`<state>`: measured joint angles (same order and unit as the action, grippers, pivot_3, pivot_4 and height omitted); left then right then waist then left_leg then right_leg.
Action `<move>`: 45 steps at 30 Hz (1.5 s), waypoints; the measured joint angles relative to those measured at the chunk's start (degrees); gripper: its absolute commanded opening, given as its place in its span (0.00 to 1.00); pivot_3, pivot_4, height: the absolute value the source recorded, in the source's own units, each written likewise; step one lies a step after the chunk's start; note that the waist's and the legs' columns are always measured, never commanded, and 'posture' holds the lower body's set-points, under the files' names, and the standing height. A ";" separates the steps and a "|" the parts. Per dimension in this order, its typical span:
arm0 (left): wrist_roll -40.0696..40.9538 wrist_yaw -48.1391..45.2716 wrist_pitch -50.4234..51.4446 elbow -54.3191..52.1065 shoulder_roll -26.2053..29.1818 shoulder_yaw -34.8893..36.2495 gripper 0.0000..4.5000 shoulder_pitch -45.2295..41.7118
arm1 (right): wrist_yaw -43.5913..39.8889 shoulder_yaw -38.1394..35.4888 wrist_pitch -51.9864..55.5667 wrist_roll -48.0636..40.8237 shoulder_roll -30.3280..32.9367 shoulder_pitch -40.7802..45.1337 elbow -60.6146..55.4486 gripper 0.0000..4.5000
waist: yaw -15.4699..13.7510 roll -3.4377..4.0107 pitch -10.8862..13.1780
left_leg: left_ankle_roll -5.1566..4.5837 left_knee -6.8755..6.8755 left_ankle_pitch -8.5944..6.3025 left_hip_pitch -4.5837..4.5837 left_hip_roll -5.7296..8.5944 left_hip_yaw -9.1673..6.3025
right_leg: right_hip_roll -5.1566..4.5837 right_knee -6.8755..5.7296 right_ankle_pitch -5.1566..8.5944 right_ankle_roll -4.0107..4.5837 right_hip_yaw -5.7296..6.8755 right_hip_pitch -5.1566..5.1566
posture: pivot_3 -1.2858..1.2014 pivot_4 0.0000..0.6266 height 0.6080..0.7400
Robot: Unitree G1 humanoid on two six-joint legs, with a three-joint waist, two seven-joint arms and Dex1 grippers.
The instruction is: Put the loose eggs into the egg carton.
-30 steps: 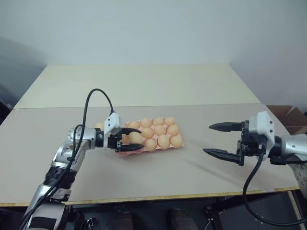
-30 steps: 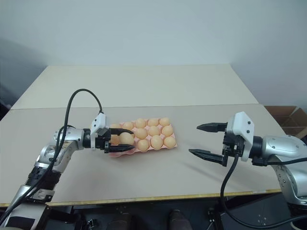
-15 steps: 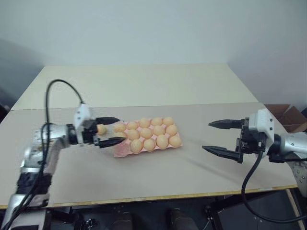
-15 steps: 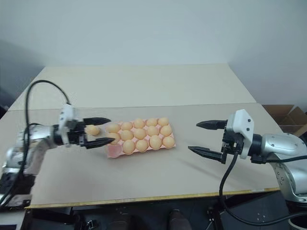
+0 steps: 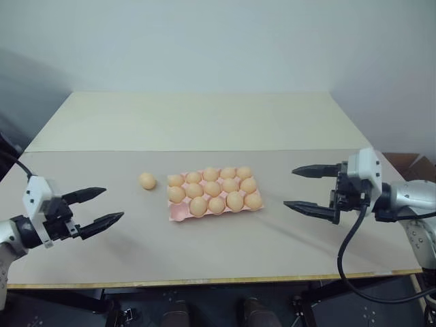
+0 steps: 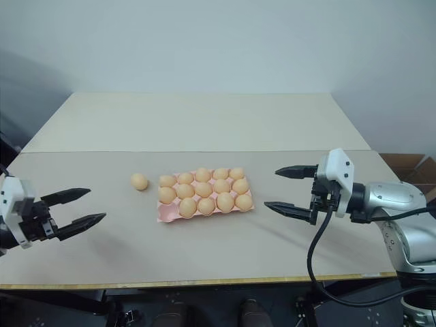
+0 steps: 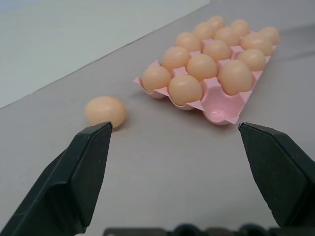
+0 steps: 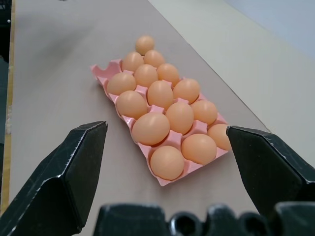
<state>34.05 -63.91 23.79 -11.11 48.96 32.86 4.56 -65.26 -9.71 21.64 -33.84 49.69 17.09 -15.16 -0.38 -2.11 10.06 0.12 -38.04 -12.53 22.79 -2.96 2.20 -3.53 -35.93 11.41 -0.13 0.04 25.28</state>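
The pink egg carton (image 5: 179, 213) lies mid-table, nearly full of pale orange eggs, with its near-left corner cup bare. One loose egg (image 5: 147, 180) rests on the table just left of the carton, also seen as the egg (image 7: 105, 110) in the left wrist view. My left gripper (image 5: 114, 204) is open and empty, hovering well to the left of the loose egg and pointing toward it. Far to the right of the carton (image 8: 104, 73), my right gripper (image 5: 289, 187) hangs open and empty, facing it.
The carton sits on a grey-beige table (image 5: 225, 259) whose front edge runs just below both grippers. A paler second tabletop (image 5: 197, 119) adjoins it behind. A cardboard box (image 5: 409, 161) stands beyond the right edge.
My left gripper opened, left an egg in the carton and drew back far to the left and slightly up, uncovering the loose egg. The right gripper stayed put.
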 measured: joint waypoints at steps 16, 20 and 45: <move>0.61 9.97 5.20 0.14 -0.61 -4.93 1.00 -6.20 | -0.49 1.83 0.04 -0.18 -0.69 0.15 -0.59 1.00 | -0.44 0.00 0.00 | 0.00 0.00 0.00 -0.02 0.01 0.03 | 0.03 -0.01 -0.02 -0.02 -0.01 -0.03 | 0.52 0.24 1.00; -4.55 16.49 5.26 7.56 -3.58 -12.15 1.00 -16.52 | -0.34 1.84 0.04 -0.22 -0.73 0.13 -1.17 1.00 | -0.47 -0.04 -0.01 | 0.00 -0.01 0.01 -0.03 0.04 0.03 | 0.05 -0.02 -0.17 -0.24 -0.03 -0.06 | 0.52 0.24 1.00; -23.86 14.83 -11.29 51.42 -10.83 -30.04 0.52 -42.93 | 3.69 -0.70 0.41 -1.35 -0.72 -3.19 -5.76 1.00 | 0.00 -0.12 -0.01 | -0.03 -0.01 -0.01 0.08 0.09 0.06 | 0.06 0.05 -0.30 -0.46 -0.11 -0.01 | 0.52 0.24 1.00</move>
<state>10.19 -49.08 12.51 40.30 38.14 2.82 -38.36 -61.56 -10.41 22.05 -35.19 48.97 13.90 -20.92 -0.38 -2.23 10.05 0.09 -38.06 -12.54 22.87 -2.87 2.26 -3.46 -35.88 11.11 -0.59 -0.06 25.27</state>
